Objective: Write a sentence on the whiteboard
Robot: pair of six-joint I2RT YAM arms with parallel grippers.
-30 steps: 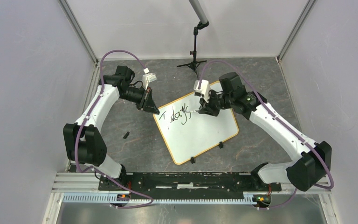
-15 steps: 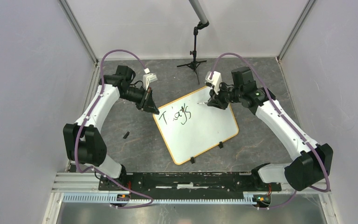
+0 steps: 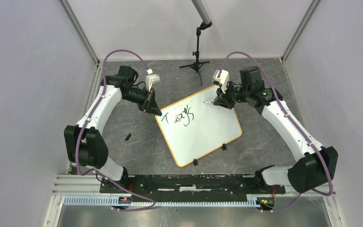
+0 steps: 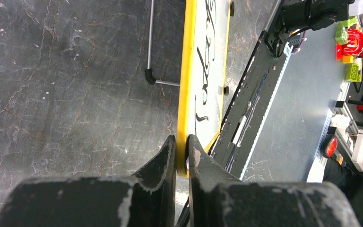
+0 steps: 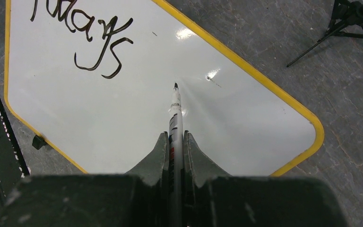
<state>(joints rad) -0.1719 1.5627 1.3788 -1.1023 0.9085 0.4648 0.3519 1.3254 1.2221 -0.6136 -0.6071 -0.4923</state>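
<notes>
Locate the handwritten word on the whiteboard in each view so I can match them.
Top external: word at centre.
Left wrist: word upper centre, seen nearly edge-on.
Right wrist: word top left.
Shared landmark: the whiteboard's yellow rim.

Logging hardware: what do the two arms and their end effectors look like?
The left arm and right arm have white links with black joint housings, and a purple cable loops along each. A white camera block sits at each wrist. The left end effector and right end effector have dark, wedge-shaped fingers with pale scuffs on the edges.
</notes>
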